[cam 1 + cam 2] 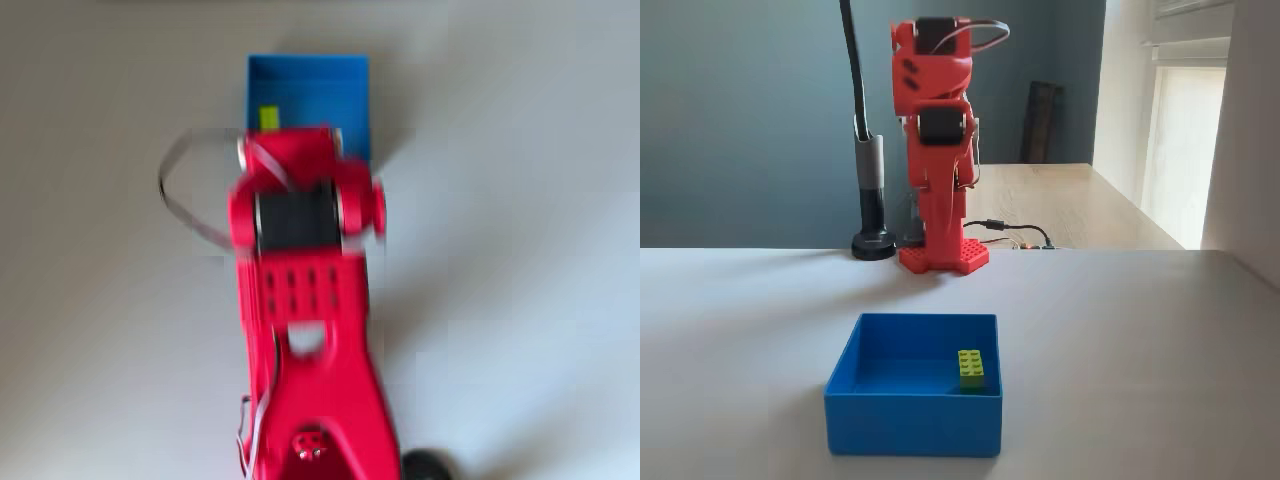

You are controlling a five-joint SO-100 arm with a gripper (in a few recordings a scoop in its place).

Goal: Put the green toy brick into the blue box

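One green toy brick (971, 367) flat inside blue box (913, 420), long axis front-to-back

Pale table (1120, 340), blue box (912, 408) resting on it, red arm base (944, 258) and black stand foot (874, 245) behind.

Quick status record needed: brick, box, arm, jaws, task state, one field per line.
brick: green toy brick lies flat, studs up, inside the box, free of the arm
box: blue box on the white table, in front of the arm's base
arm: red arm folded upright, away from the box
jaws: cannot tell, open or shut
task state: looks done
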